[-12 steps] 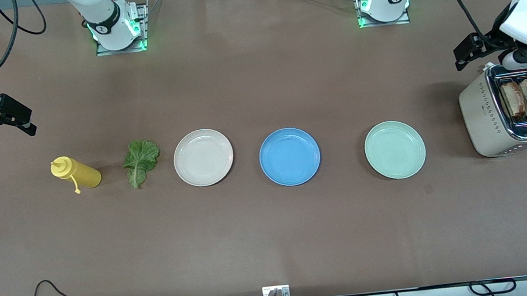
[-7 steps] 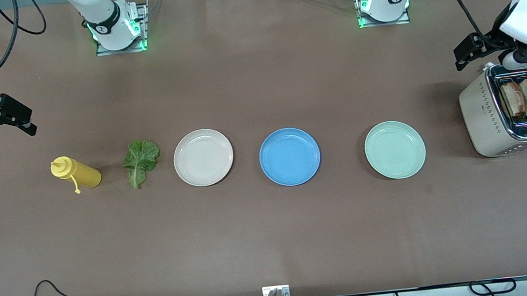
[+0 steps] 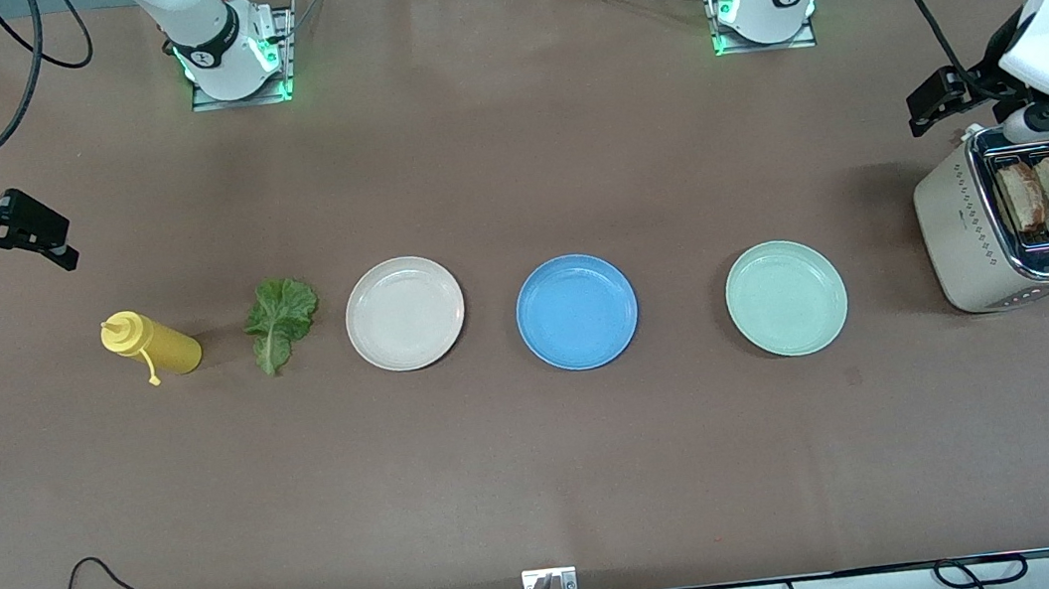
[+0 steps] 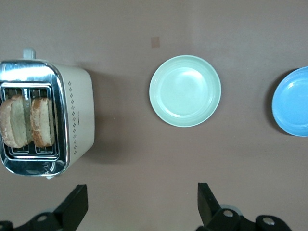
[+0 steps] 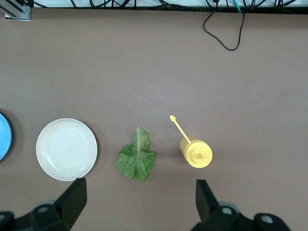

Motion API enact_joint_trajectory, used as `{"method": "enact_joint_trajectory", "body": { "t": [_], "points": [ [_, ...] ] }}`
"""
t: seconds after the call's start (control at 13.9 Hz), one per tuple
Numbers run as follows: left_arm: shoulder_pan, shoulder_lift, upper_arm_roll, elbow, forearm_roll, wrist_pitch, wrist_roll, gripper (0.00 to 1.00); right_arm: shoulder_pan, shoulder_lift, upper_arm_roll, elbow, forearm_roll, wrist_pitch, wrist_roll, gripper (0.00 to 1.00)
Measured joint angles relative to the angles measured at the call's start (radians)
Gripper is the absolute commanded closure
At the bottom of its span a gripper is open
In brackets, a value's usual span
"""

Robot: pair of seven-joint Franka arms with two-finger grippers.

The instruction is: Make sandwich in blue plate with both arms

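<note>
A brown table [image 3: 544, 452] fills the front view; across its middle runs one row of things. There are three round plates: a cream plate [image 3: 405, 313] left of centre in the frame, the blue plate [image 3: 577, 312] at the centre, bare, and a pale green plate [image 3: 786, 298] right of centre. There is one lettuce leaf [image 3: 280, 321] lying flat on the table beside the cream plate; one yellow squeeze bottle [image 3: 151, 345] stands beside the leaf at the frame's left. One cream toaster [image 3: 978, 239] sits at the frame's right edge; two bread slices [image 3: 1041, 194] stand upright in its two slots, one in each.

There are two arms. The left gripper [image 3: 932, 106] hangs in the upper right of the frame, over the table just beside the toaster's top; its fingers [image 4: 204, 202] are spread wide and hold nothing. The right gripper [image 3: 42, 239] hangs at the frame's upper left, over bare table above the bottle; its fingers [image 5: 74, 195] are likewise wide apart and empty.

Both arms are cut off by the frame edges, so only their bases and wrists show; in the left wrist view the blue plate is cut by the edge, and in the right wrist view only a sliver of it shows; the lower parts of the bread are hidden in the slots.
</note>
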Motion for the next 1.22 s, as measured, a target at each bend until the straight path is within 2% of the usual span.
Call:
{"method": "enact_joint_trajectory", "body": {
  "t": [0.22,0.43,0.65,0.86,1.08,1.22],
  "points": [
    [0.014,0.041,0.001,0.009,0.0,-0.005,0.0,0.0,0.0,0.012,0.0,-0.059,0.073,0.022,0.0,0.0],
    [0.027,0.114,0.001,0.083,0.01,-0.022,0.036,0.0,0.003,0.038,0.002,-0.17,0.113,0.113,0.0,0.0],
    [0.039,0.185,0.002,0.123,0.152,-0.036,0.132,0.0,0.024,0.084,0.008,-0.225,0.116,0.159,0.0,0.0],
    [0.052,0.224,0.003,0.124,0.204,-0.038,0.146,0.0,0.054,0.148,0.011,-0.235,0.116,0.2,0.0,0.0],
    [0.084,0.23,0.003,0.074,0.277,0.073,0.154,0.0,0.064,0.231,0.011,-0.253,0.106,0.306,-0.006,0.0],
    [0.116,0.227,0.003,0.011,0.293,0.184,0.161,0.0,0.064,0.296,0.01,-0.273,0.067,0.393,-0.008,0.0]
  ]
}}
